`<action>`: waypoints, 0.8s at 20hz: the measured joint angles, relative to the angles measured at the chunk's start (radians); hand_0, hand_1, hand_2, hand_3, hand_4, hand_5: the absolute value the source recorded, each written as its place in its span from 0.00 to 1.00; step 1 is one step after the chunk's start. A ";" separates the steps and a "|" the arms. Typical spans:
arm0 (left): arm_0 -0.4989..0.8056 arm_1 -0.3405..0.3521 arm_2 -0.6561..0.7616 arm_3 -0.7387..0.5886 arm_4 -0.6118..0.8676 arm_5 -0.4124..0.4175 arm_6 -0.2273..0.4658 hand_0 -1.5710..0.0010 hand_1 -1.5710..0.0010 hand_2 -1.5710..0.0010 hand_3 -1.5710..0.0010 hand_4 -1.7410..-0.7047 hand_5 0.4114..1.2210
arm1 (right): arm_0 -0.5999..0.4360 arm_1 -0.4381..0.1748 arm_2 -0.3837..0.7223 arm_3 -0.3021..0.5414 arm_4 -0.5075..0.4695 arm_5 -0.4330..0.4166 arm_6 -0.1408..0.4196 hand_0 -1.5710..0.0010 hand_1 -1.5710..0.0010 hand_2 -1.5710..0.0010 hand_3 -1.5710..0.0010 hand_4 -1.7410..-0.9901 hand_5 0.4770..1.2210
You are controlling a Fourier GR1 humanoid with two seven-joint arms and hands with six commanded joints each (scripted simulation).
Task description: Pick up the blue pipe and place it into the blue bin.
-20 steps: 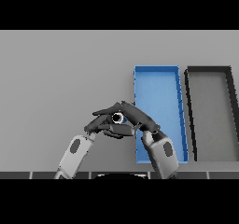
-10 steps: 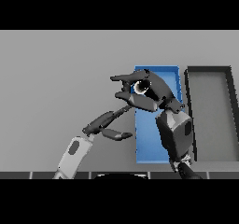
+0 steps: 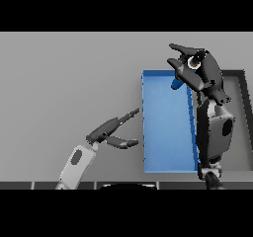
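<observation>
Head view shows me the blue pipe [image 3: 177,82] pinched in my right hand [image 3: 200,73], fingers and thumb curled round it, with its lower end hanging over the far right corner of the blue bin [image 3: 165,127]. My right arm rises along the bin's right wall, partly covering the dark bin [image 3: 242,117] beside it. My left hand [image 3: 111,132] hovers over the grey table [image 3: 64,83] just left of the blue bin, fingers straight and spread, holding nothing.

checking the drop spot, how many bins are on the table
2. The blue bin sits right of centre. A dark bin stands right beside it at the right edge, largely behind the right arm. No others show.
</observation>
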 measured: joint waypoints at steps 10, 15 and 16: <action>-0.013 0.013 0.011 0.016 -0.019 0.017 -0.058 1.00 1.00 1.00 1.00 0.79 0.06 | 0.360 -0.140 0.135 0.038 0.023 -0.182 0.000 0.00 0.00 0.00 0.00 0.32 1.00; -0.010 0.017 0.010 0.022 -0.037 0.032 -0.067 1.00 1.00 1.00 1.00 0.79 0.08 | 0.477 -0.277 0.289 0.074 -0.091 -0.404 0.000 0.00 0.00 0.00 0.00 0.32 1.00; -0.010 0.020 0.009 0.015 -0.036 0.030 -0.069 1.00 1.00 1.00 1.00 0.79 0.08 | 0.491 -0.292 0.323 0.078 -0.129 -0.430 0.000 0.00 0.00 0.00 0.00 0.32 1.00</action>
